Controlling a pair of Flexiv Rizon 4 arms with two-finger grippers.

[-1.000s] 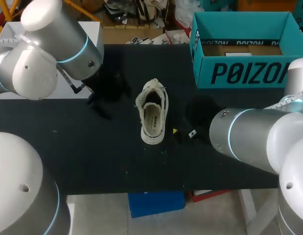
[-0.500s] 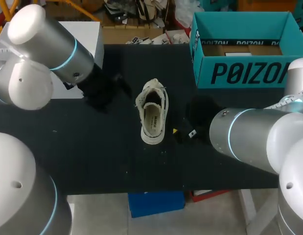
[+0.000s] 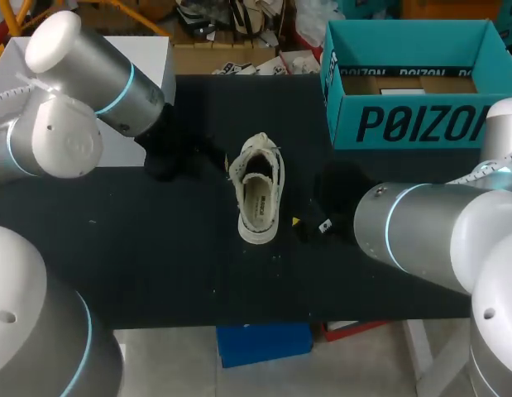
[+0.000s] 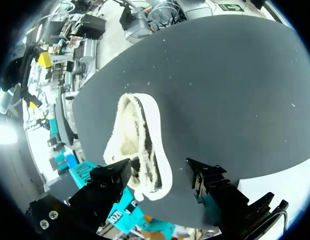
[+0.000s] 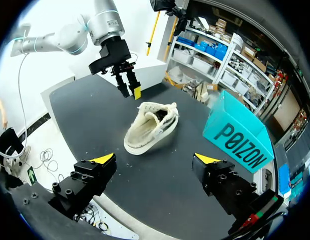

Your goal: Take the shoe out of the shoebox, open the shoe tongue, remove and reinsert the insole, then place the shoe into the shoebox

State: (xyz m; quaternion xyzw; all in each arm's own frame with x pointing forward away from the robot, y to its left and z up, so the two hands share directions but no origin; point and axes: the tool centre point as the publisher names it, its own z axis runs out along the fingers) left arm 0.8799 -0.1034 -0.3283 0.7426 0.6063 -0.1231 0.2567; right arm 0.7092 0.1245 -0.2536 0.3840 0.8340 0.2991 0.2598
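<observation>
Shoe: a cream low-top shoe (image 3: 259, 192) stands upright on its sole near the middle of the black surface (image 3: 156, 265), outside the shoebox. It lies lengthwise, one rounded end towards the near edge and the other towards the far edge.
Shoe opening: it faces up, spread wide, and the pale inside shows.
Left gripper: the gripper (image 5: 129, 91) hangs just off the shoe's far-left side, above the surface. Its fingers stand apart and hold nothing. In its own wrist view the shoe (image 4: 139, 145) lies ahead of and under the parted fingers, with no contact visible.
Right gripper: the gripper (image 3: 310, 223) hangs well above the surface, just beside the shoe on the side towards the right edge. Its yellow-tipped fingers are spread wide and empty, with the shoe (image 5: 149, 127) ahead of them.
Shoebox: a teal shoebox (image 3: 413, 124) stands open-topped at the far right corner of the surface, well apart from the shoe.
Arms: the left arm (image 3: 82, 91) comes in over the far left corner, and the right arm (image 3: 429, 231) over the near right edge.
</observation>
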